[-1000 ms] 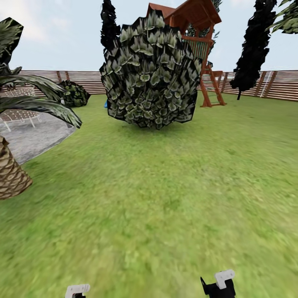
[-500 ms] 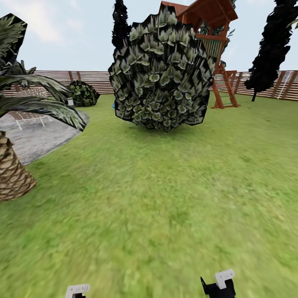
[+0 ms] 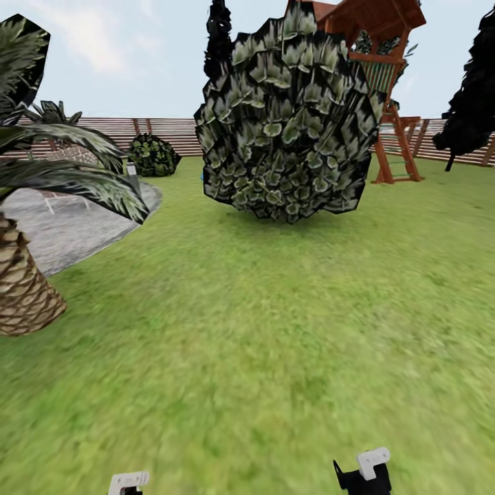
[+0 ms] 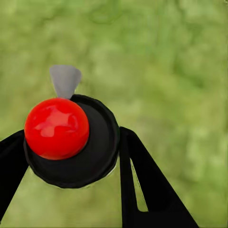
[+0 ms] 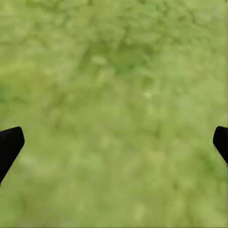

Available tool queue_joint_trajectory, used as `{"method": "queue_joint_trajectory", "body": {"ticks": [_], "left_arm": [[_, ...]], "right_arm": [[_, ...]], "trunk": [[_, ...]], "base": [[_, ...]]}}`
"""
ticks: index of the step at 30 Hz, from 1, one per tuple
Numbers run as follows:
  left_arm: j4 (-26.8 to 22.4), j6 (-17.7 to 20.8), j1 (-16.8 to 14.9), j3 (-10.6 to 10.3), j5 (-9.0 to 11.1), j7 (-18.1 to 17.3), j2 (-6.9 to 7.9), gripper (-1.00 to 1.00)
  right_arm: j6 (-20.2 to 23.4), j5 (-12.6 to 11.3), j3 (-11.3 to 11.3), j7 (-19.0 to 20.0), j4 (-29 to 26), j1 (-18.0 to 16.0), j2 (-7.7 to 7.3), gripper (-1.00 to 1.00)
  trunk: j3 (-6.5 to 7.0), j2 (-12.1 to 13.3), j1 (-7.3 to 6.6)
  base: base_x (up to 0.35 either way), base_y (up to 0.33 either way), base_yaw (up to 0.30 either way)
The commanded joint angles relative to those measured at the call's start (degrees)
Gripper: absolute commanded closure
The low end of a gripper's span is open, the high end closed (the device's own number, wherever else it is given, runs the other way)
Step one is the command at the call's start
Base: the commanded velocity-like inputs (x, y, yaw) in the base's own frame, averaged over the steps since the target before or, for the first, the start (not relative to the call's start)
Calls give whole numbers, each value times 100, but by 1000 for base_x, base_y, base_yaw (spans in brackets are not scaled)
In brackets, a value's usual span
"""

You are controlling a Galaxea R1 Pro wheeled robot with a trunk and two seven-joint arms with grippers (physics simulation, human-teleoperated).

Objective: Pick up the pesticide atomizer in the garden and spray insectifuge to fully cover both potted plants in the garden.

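As the view has swung leftward across the lawn [image 3: 275, 330], the left tool [image 4: 71, 156] grips the atomizer [image 4: 71, 140], the right tool [image 5: 114, 142] gapes empty, plants unfound.

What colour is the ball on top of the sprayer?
Shiny red ball, clearest in the left wrist view.

Open lawn [image 3: 275, 344] ahead; big shrub [image 3: 289, 117] beyond, palm trunk [image 3: 24, 289] left

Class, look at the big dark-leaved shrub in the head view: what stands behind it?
Behind the big shrub, a wooden play tower rises at its upper right, with a dark tall tree above its left and the slatted fence beyond. The shrub covers the tower's left side.
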Motion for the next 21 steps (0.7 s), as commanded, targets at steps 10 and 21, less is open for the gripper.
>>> {"method": "queue_joint_trajectory", "body": {"ticks": [10, 21], "left_arm": [[7, -7, 0, 36, 44, -55, -1, 100], [7, -7, 1, 36, 44, -55, -1, 100]], "right_arm": [[-17, 16, -48, 37, 2, -3, 5, -100], [-18, 16, -48, 37, 3, -3, -2, -100]], "trunk": [[-5, -2, 2], [-5, -2, 2]], "base": [[337, -79, 100], [337, -79, 5]]}}
